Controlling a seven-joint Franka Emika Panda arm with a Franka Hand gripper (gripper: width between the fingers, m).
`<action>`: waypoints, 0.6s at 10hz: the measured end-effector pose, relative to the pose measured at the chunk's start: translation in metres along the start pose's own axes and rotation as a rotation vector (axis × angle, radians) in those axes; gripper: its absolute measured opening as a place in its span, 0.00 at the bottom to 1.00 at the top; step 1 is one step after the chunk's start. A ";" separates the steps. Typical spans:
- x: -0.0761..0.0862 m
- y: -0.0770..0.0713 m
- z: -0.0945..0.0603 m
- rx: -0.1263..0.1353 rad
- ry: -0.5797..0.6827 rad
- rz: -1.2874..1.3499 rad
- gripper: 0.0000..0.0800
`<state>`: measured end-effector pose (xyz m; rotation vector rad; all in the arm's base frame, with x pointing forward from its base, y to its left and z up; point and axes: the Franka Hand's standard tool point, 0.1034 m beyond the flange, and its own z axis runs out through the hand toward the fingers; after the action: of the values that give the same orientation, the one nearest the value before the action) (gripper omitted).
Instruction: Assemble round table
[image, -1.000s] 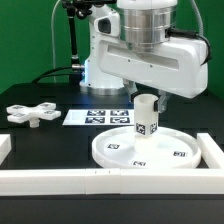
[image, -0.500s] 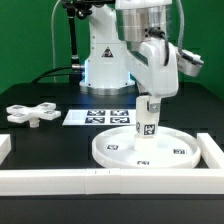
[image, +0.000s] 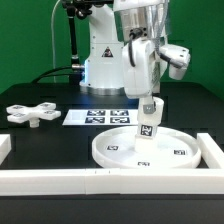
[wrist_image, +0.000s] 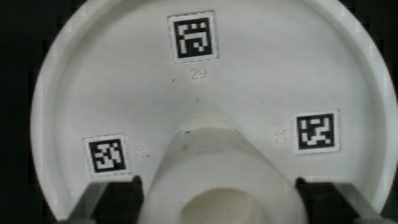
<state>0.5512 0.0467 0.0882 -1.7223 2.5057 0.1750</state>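
The base (image: 30, 114) lies well apart at the exterior view's left, the marker board (image: 100, 117) is behind the disc (image: 170, 138), and a rail (image: 100, 180) is in front. The leg (image: 146, 126) stands upright on the disc, with its top clamped between the fingers (wrist_image: 118, 193) of the gripper (image: 148, 105).

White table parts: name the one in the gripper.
The short cylindrical leg, upright on the round disc, is in the gripper; the cross-shaped base lies apart.
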 end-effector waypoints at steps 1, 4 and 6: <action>-0.002 0.001 0.001 -0.001 -0.002 -0.015 0.61; -0.013 0.005 -0.002 -0.038 -0.002 -0.179 0.80; -0.014 0.006 -0.001 -0.039 -0.008 -0.350 0.81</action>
<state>0.5507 0.0613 0.0917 -2.1326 2.1610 0.2019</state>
